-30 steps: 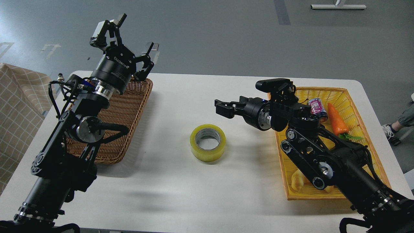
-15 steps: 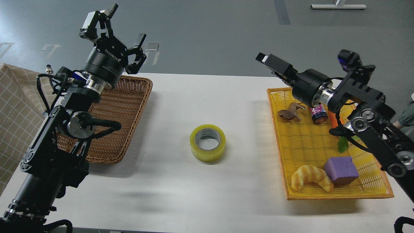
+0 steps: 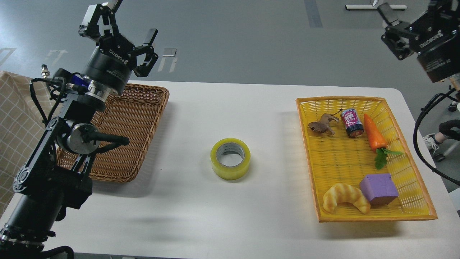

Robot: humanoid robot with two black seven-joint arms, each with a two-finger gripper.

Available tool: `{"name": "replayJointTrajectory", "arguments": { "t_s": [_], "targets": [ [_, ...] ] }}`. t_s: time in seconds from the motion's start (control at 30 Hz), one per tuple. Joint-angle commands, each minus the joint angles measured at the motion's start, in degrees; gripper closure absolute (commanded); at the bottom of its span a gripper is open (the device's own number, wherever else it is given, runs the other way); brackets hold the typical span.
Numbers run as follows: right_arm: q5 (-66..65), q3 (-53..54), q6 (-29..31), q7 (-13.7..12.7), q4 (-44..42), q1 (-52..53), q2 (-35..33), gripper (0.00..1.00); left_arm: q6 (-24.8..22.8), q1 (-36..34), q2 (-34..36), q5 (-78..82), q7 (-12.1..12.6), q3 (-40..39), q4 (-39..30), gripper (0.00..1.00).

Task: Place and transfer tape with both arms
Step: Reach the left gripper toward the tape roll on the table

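The tape (image 3: pixel 230 158), a yellow-green roll with a grey-white core, lies flat on the white table (image 3: pixel 222 216) near its middle, and nothing touches it. My left gripper (image 3: pixel 131 21) is raised high over the far end of the brown wicker basket, well left of the tape; it is open and empty. My right gripper (image 3: pixel 391 30) is high in the top right corner, beyond the table's far edge and far from the tape; its fingers stand apart and hold nothing.
A brown wicker basket (image 3: pixel 143 118) lies at the left under my left arm. A yellow basket (image 3: pixel 309 169) at the right holds a toy animal (image 3: pixel 321 126), a can (image 3: pixel 351 122), a carrot (image 3: pixel 373 137), a purple block (image 3: pixel 379 189) and a croissant (image 3: pixel 345 196). A checked cloth (image 3: pixel 14 118) hangs at the far left.
My right arm has swung up and to the right, from low beside the tape to the top right corner, uncovering the yellow basket. My left gripper has drifted up and left.
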Motion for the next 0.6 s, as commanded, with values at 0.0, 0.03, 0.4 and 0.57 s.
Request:
{"name": "replayJointTrajectory", "arguments": {
  "t_s": [0.0, 0.03, 0.4, 0.57],
  "targets": [
    [11.69, 1.56, 0.01, -0.09, 0.13, -2.19, -0.38, 0.00, -0.40, 1.02, 0.57, 3.00, -0.14, 1.68, -1.30, 0.02],
    [13.80, 1.56, 0.01, -0.26, 0.22, -2.80, -0.56, 0.00, -0.31, 1.63, 1.09, 8.14, -0.31, 3.69, -1.48, 0.02],
    [13.64, 2.09, 0.01, -0.61, -0.04, -3.24, -1.35, 0.00, 0.39, 3.22, 6.78, 68.08, -3.83, 16.24, -2.62, 0.02],
    [13.73, 5.34, 0.01, -0.53, 0.05, -3.24, -1.97, 0.00, 1.71, 2.61, 10.94, 86.88, -3.13, 25.77, -2.53, 0.02]
  ]
}}
